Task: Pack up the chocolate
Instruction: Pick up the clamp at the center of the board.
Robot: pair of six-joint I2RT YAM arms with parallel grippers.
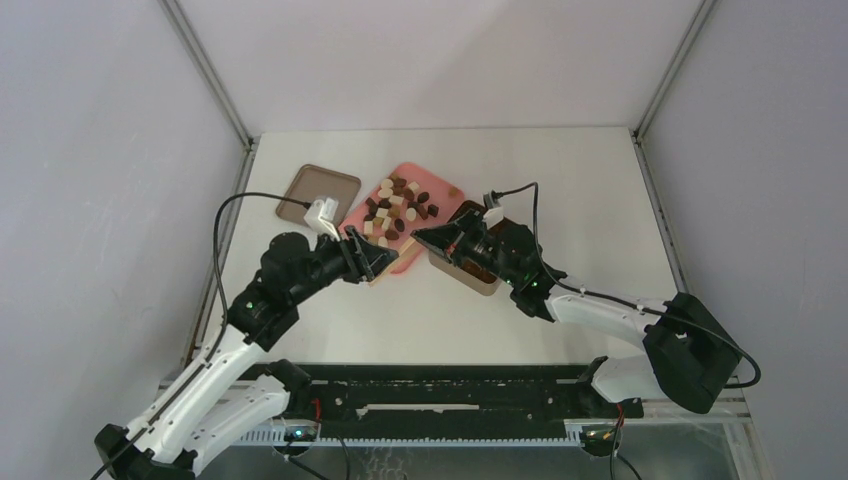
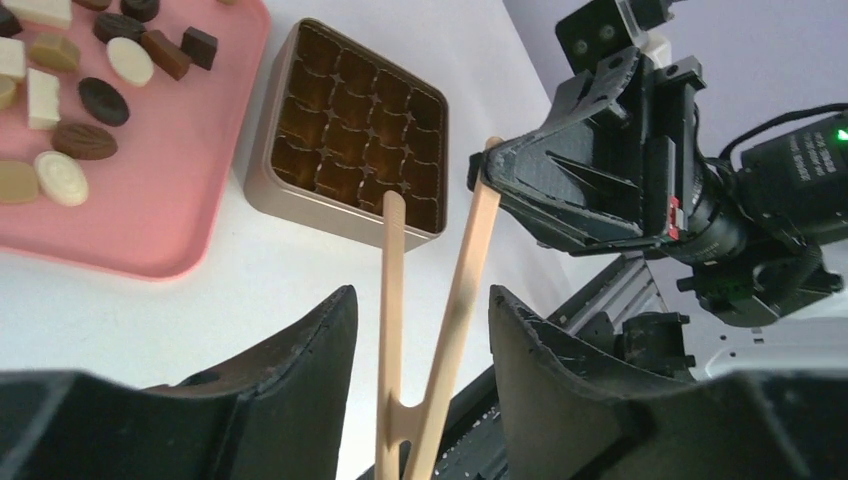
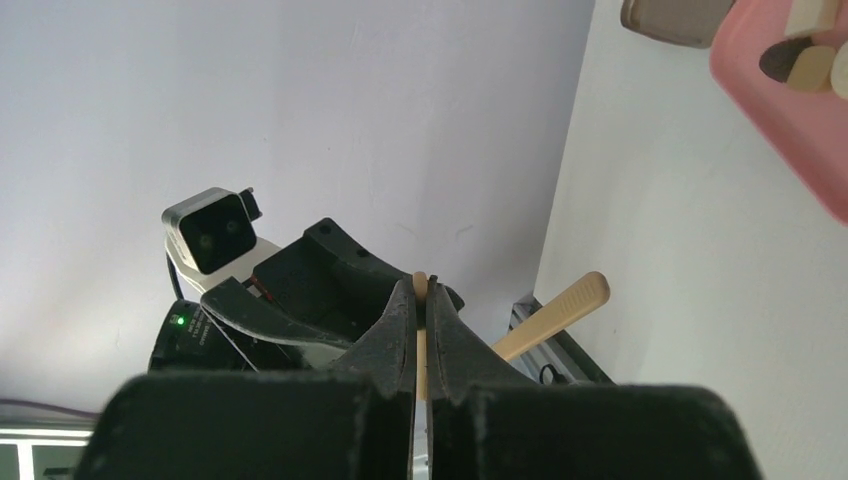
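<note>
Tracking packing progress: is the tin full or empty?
Empty, where visible: the tin shows only bare dark cells in the left wrist view; the chocolates lie on the pink tray.

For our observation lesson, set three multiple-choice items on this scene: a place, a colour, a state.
1. Where do the chocolates lie? A in the tin B on the tray C in a bowl
2. The tray's colour? A pink B blue C green
3. The right end effector is: A open B shut on the tongs C shut on a chocolate
Key: 1 B, the tin's cells are empty; 2 A, pink shows around the chocolates; 3 B, its jaws pinch one tong arm.
</note>
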